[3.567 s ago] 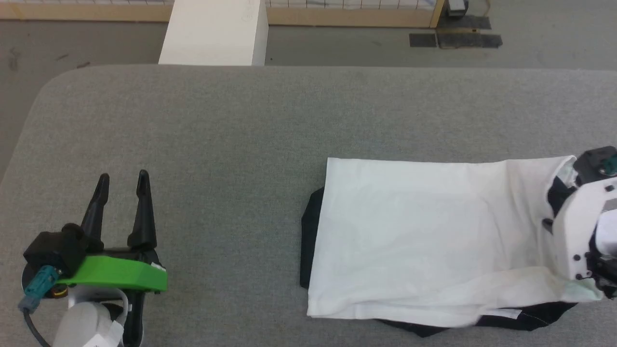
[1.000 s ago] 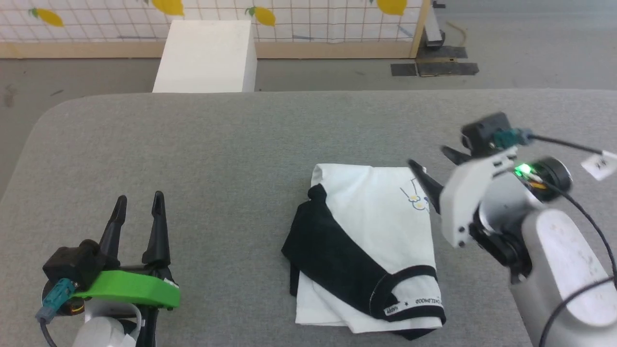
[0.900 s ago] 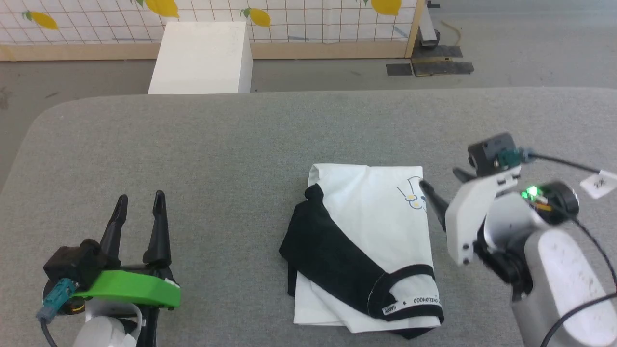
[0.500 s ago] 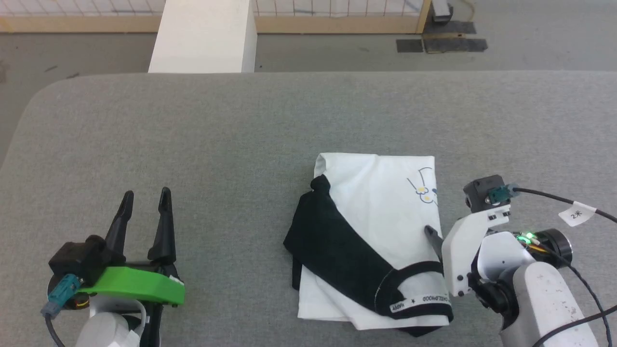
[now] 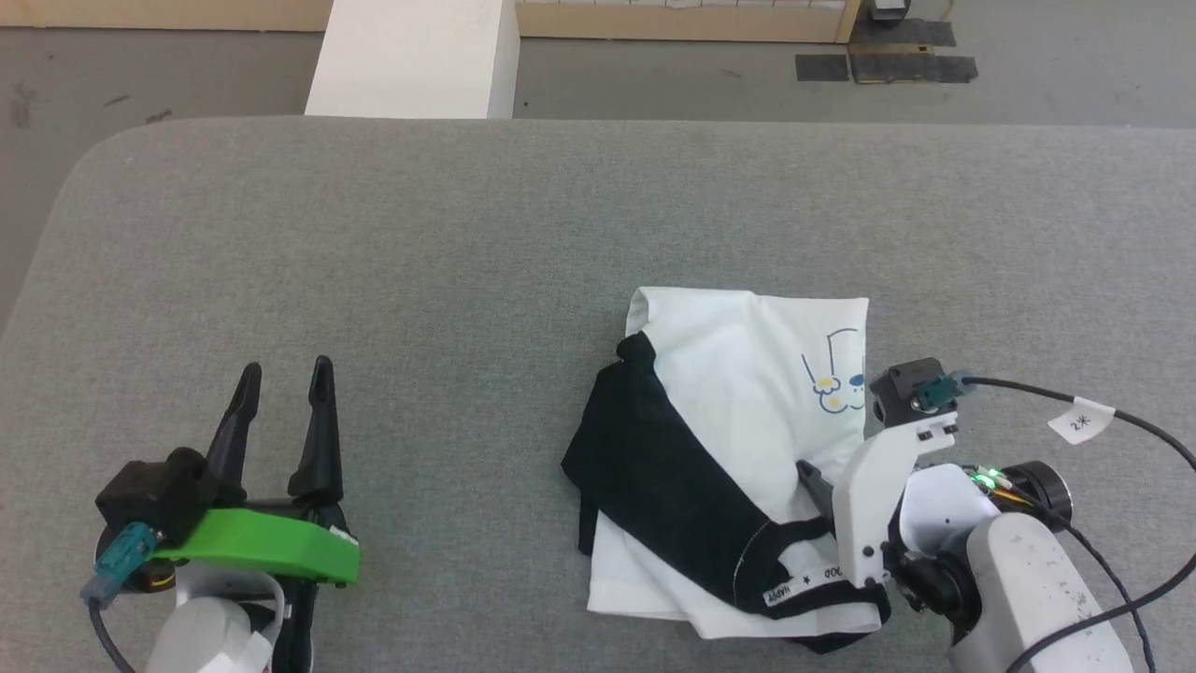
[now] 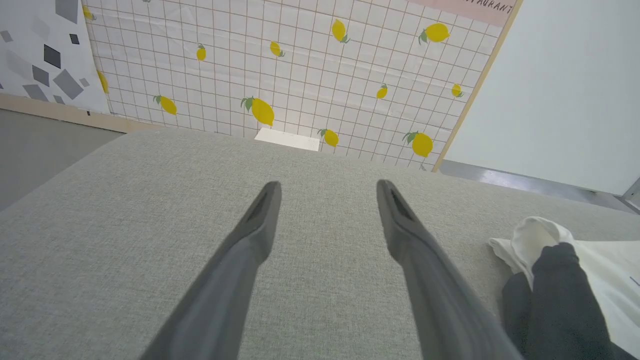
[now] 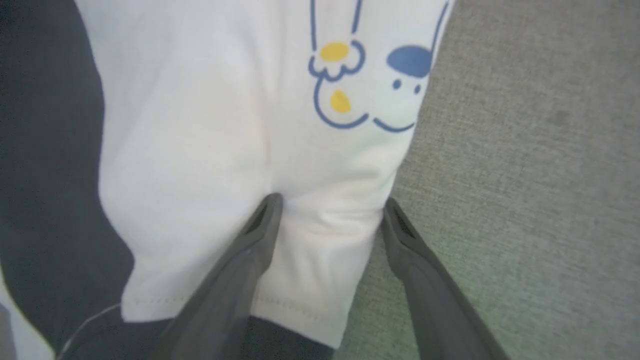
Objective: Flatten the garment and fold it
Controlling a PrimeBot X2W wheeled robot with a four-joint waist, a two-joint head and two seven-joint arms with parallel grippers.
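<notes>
The garment [image 5: 738, 439] lies folded on the grey table [image 5: 467, 234], right of centre. Its white panel with a small blue-and-yellow print faces up, a black sleeve lies across it, and a lettered white band runs along the near edge. My right gripper [image 5: 827, 477] is low at the garment's right edge and open. In the right wrist view the right gripper [image 7: 331, 202] straddles the white panel's edge on the garment [image 7: 200, 125], one finger on cloth and one beside it on the table. My left gripper [image 5: 286, 366] rests open at the near left, well clear. In the left wrist view the left gripper [image 6: 328, 184] holds nothing, and the garment [image 6: 560, 280] is off to the right.
A white box [image 5: 416, 56] stands on the floor beyond the table's far edge, and dark mats [image 5: 883, 65] lie further right. A tagged cable [image 5: 1079, 422] loops off my right wrist. Wide bare table surface separates the left gripper from the garment.
The long spread garment now lies folded in half. My right gripper has dropped from above the far right edge to the near right edge. The head camera tilted. The left arm stayed.
</notes>
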